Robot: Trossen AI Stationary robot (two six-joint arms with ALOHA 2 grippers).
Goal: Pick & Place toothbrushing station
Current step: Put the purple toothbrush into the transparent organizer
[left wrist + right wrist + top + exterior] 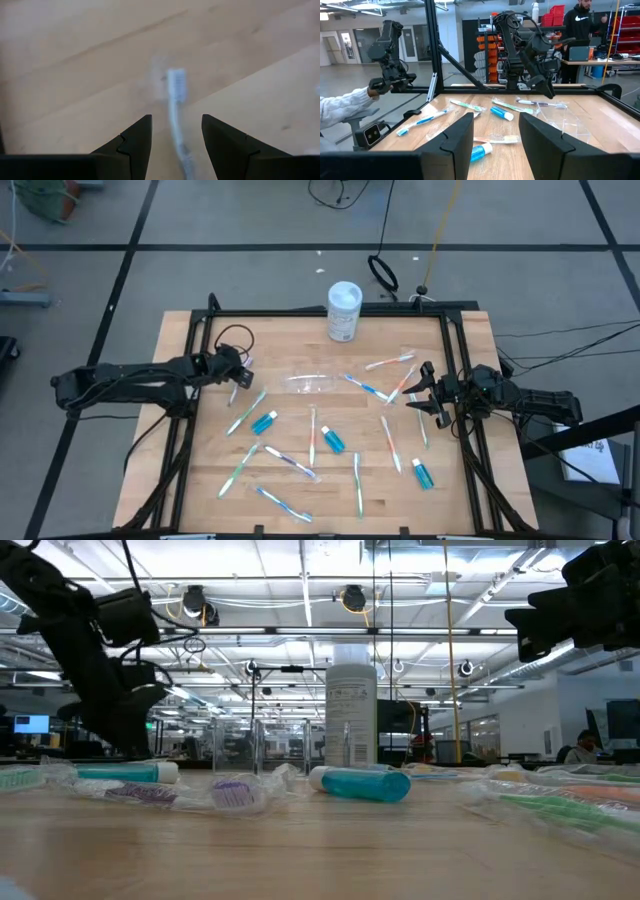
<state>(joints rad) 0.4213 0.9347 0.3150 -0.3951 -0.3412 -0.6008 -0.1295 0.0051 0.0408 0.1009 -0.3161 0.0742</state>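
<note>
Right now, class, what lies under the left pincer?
Under the open left pincer, one pale toothbrush lies on the wooden table, bristle head pointing away. Its handle end runs out of view between the fingers.

Even, bright light falls from overhead. In the low view, rows of ceiling lamps [352,598] glare white behind the white container [351,715], and the near edge of the wooden table [300,850] is soft and out of focus. From above, shadows on the table are faint and short, and the clear plastic box [310,383] shows only as a pale glint. The left wrist view is blurred throughout: a toothbrush [176,107] smears between dark fingers [135,142]. The right wrist view is sharp far off, while its own fingers [451,145] look soft.
</note>
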